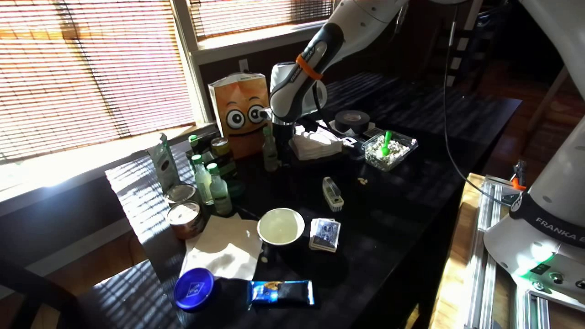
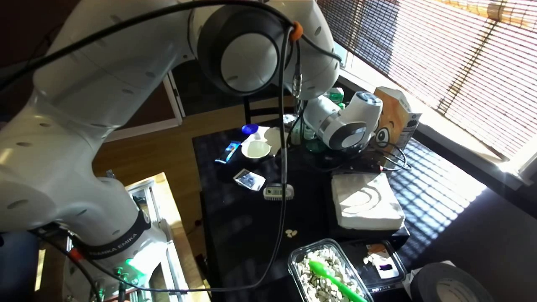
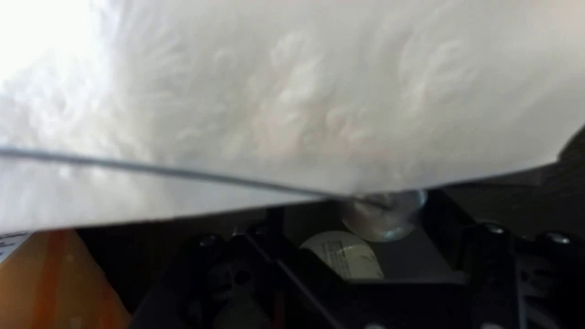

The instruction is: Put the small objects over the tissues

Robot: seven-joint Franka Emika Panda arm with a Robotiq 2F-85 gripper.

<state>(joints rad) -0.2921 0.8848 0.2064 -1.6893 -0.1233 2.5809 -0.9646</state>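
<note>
"Square white paper tissues (image 3: 292, 91) filled the wrist view's top. Why flat?"
"Probably so nothing would roll off."
"And the black two-fingered gripper (image 3: 354, 205)?"
"Couldn't tell if its jaws pinched anything."

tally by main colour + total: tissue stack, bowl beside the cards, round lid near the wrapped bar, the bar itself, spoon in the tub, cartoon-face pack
White: 2 (tissue stack, bowl)
Blue: 2 (round lid, wrapped bar)
Green: 1 (spoon)
Orange: 1 (cartoon-face pack)
Total: 6
</note>
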